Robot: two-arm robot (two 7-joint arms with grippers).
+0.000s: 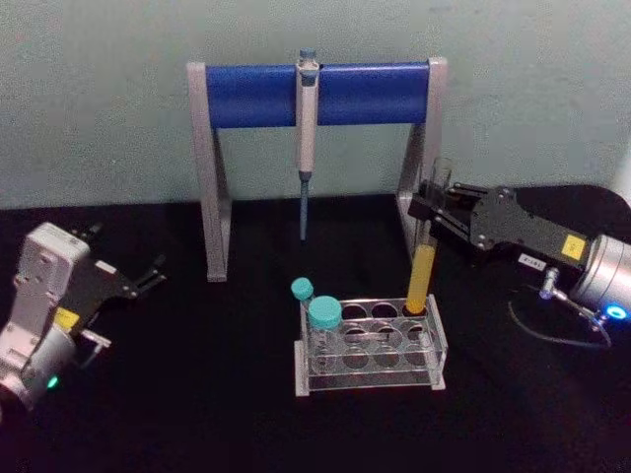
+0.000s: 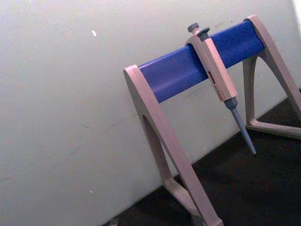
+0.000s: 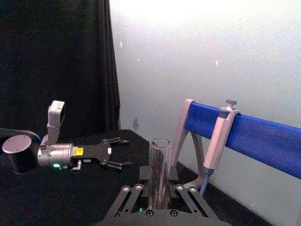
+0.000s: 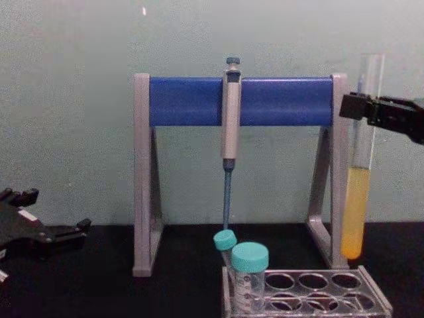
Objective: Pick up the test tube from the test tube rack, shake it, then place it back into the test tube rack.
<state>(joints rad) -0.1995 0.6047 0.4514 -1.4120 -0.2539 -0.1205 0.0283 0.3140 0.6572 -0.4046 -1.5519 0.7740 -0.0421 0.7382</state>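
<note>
Right gripper (image 1: pixel 432 212) clamps the tube (image 4: pixel 358 199) upright just above the rack (image 1: pixel 439 350). Off-centre lowering could strike a hole's rim and crack the glass. Left gripper (image 1: pixel 148 276) rests open.

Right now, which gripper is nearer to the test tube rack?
Right. The right gripper grips the test tube directly over the back right hole of the test tube rack; the left gripper sits open, far off to its left.

We see the test tube rack (image 4: pixel 331 295) cut off at the chest view's bottom edge, the right gripper (image 4: pixel 363 107) at its right.
</note>
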